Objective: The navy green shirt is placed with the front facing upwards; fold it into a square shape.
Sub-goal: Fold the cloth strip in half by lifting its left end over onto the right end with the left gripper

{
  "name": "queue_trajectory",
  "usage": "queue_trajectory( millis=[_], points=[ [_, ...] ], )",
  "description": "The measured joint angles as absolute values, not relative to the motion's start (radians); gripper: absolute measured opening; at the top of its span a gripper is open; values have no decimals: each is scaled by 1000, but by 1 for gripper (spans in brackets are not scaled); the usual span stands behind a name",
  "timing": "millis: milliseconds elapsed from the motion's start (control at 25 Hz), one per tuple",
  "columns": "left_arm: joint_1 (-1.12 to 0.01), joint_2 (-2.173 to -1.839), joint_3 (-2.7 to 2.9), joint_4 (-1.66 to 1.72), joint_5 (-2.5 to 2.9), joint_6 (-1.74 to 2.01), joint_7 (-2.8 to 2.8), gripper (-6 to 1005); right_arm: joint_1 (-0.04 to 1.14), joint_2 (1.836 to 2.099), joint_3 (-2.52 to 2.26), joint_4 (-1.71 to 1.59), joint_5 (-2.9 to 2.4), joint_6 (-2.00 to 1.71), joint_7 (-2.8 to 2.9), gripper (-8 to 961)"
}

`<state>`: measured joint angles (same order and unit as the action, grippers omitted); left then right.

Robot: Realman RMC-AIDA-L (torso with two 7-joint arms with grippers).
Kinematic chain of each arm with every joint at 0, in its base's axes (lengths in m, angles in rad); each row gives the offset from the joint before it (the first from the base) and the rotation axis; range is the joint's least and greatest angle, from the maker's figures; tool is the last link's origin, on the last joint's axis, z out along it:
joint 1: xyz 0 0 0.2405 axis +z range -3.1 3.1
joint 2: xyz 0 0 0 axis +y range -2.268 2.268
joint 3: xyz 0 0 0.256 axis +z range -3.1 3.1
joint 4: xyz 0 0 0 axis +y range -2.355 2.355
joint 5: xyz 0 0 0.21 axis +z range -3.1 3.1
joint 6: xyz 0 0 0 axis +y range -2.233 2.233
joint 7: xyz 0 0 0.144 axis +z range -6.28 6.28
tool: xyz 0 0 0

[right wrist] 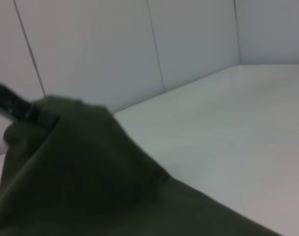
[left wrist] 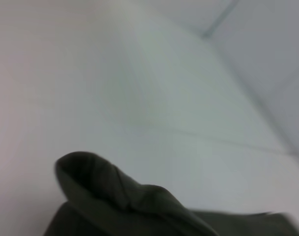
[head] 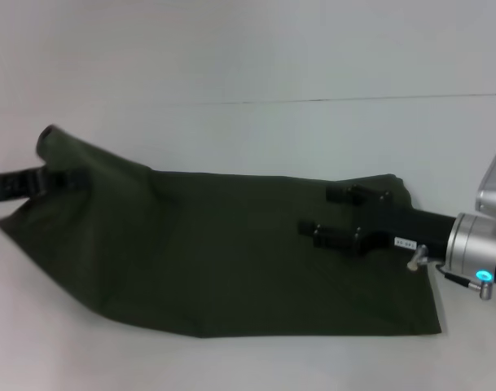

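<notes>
Two end effectors on shirt (head: 223, 261): left end effector (head: 56, 181) pinching raised corner, right end effector (head: 339, 214) spread over cloth. Partly folded on counter (head: 248, 57), square not yet formed.

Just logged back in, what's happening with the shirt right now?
Both arms are working the shirt on the white table. The left claw has a corner of the cloth pinched and raised at the robot's left, so that end tents up. The right claw sits over the right end, jaws apart. The shirt is already a dark, roughly folded strip, no print showing, and not yet square.
</notes>
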<state>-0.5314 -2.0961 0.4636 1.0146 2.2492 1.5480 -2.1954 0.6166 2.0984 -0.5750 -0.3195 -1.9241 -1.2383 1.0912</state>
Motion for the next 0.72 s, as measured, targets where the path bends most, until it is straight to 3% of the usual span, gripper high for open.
queue_trajectory(
  millis=[200, 400, 720],
  points=[
    [-548, -2119, 474, 1011, 2159, 1608, -2191, 91, 625, 2099, -590, -269, -1928, -1234, 1046, 886],
    [-561, -2163, 555, 990, 2023, 1634, -2185, 96, 639, 2100, -608, -215, -1928, -1194, 1002, 886],
    [-563, -2167, 722, 872, 1908, 1479, -2172, 105, 647, 2101, -611, -165, -1926, -1160, 965, 886]
  ],
)
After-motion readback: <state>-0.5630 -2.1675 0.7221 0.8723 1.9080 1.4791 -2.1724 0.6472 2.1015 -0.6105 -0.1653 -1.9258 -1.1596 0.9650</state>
